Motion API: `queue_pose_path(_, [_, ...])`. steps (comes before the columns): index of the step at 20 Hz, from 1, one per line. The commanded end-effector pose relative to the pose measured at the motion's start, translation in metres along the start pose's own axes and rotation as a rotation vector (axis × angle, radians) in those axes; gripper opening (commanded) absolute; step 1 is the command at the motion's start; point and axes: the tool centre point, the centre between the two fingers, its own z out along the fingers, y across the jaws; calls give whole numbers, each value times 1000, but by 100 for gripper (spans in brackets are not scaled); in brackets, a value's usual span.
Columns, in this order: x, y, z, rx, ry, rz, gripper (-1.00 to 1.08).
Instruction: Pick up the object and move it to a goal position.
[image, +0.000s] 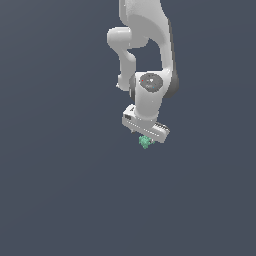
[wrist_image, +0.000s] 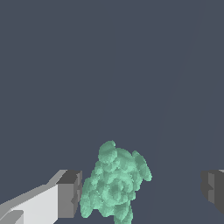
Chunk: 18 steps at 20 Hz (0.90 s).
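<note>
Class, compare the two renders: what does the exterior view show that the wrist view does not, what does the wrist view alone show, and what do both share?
Only the exterior view shows the white arm reaching down and the whole gripper seen from outside. Only the wrist view shows the two dark pads, wide apart, one right beside the object and a clear gap to the other; it also shows the object's knobbly surface. Both show the teal object at the gripper, on a plain dark grey ground.
</note>
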Motion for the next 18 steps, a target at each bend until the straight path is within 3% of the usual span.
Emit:
queue_pose_path(1, [-5,-3,2,2,2,61,100])
queue_pose_path(18, [-33,-15,12,16,14,385,100])
